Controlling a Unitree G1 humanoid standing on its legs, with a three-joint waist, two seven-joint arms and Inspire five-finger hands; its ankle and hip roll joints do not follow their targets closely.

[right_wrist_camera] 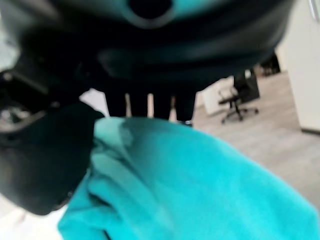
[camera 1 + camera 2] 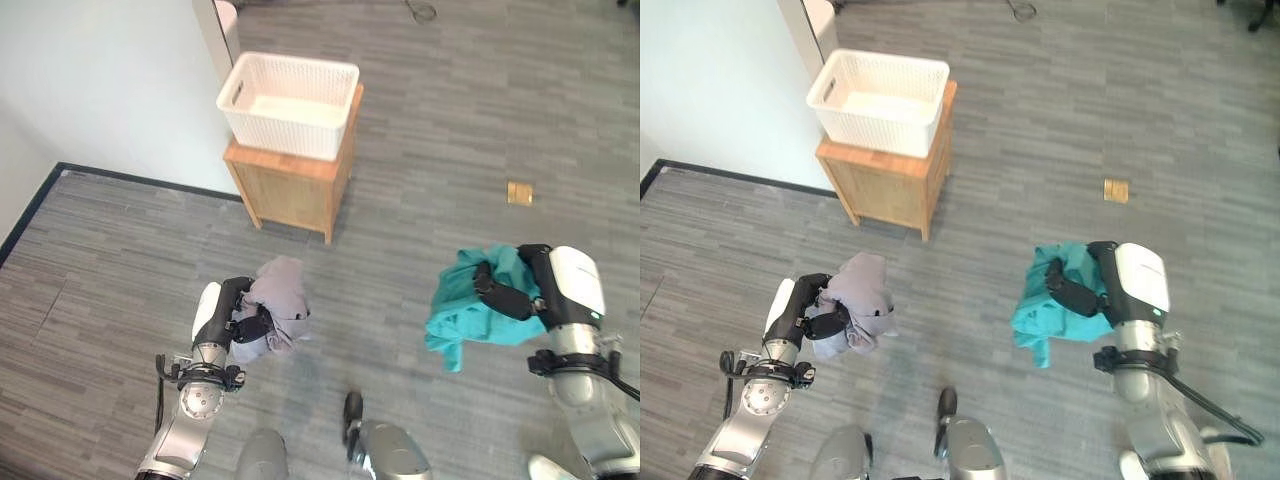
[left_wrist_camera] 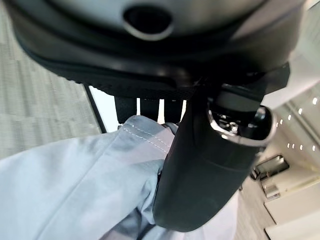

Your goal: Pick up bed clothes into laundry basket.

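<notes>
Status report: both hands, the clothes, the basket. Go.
Left hand shut on grey garment. Right hand shut on teal garment. White laundry basket ahead on wooden cabinet, no clothes visible in it. Small tan object on floor, off the path.

Head stereo looks down, sharing floor; wrist cameras close along hands.

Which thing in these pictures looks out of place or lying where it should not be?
A small tan object lies alone on the grey floor, right of the wooden stand that carries the white laundry basket; what it is cannot be told. Otherwise nothing stands out: each hand holds its own cloth.
</notes>
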